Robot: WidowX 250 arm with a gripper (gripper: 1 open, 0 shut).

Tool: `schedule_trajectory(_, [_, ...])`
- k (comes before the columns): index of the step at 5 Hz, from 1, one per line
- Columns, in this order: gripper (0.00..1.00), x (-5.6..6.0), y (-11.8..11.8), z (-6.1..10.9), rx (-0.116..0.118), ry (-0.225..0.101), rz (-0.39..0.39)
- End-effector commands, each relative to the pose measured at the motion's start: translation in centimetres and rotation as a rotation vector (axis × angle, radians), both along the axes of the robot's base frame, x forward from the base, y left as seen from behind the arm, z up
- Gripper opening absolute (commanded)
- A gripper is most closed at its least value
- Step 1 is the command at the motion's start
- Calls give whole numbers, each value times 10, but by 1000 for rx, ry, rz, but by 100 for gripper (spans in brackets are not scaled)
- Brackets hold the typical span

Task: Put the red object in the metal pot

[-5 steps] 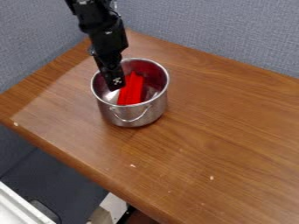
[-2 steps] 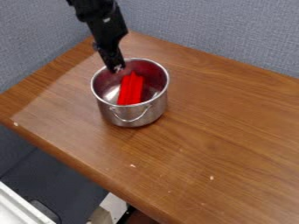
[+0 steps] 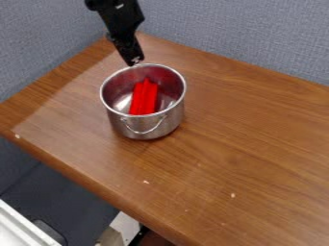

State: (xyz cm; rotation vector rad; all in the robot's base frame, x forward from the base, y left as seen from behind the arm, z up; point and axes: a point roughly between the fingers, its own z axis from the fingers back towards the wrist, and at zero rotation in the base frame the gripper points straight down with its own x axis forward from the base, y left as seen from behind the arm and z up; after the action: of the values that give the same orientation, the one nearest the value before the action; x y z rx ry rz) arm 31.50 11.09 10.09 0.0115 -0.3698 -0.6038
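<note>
Floor: a dark bit shows at the near left, below the table edge, with something pale at the near corner that is too dim to make out.
Table (image 3: 244, 163): brown wood with a smooth top. One corner points left. The near half is bare wood with a few tiny pale specks.
Pot (image 3: 144, 120): round, shiny metal, with straight sides. It stands upright on the far left part of the table, not at the edge.
Handle (image 3: 145, 122): a thin wire loop. It hangs down flat on the near side of the pot.
Block (image 3: 145, 94): small, bright red and long. It lies inside the pot, on the bottom, with one end near and one end far. The shiny inside wall glows red around it. It is shorter than the pot is wide.
Gripper (image 3: 133, 59): black, and it points down. Its tip is just above the far left rim of the pot. The two fingers are pressed together with nothing between them. It does not touch the block. It does not seem to touch the pot.
Arm (image 3: 115, 12): black, and it goes up from the gripper and out of the top of the picture.
Wall (image 3: 257, 34): grey-blue and a bit rough. It stands behind the far edge of the table.
</note>
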Motion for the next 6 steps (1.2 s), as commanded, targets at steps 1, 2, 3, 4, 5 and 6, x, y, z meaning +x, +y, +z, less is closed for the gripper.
schedule_trajectory(1, [100, 15, 12, 5, 5, -44, -23])
schedule_trajectory(2, [100, 18, 14, 7, -14, -38, -40])
schedule_trajectory(3, [100, 17, 5, 18, -9, -52, -103])
schedule_trajectory(4, [100, 14, 5, 31, 2, -69, -103])
schedule_trajectory(5, [100, 11, 7, 43, 3, -86, -103])
schedule_trajectory(6, [100, 16, 5, 43, -1, -86, -60])
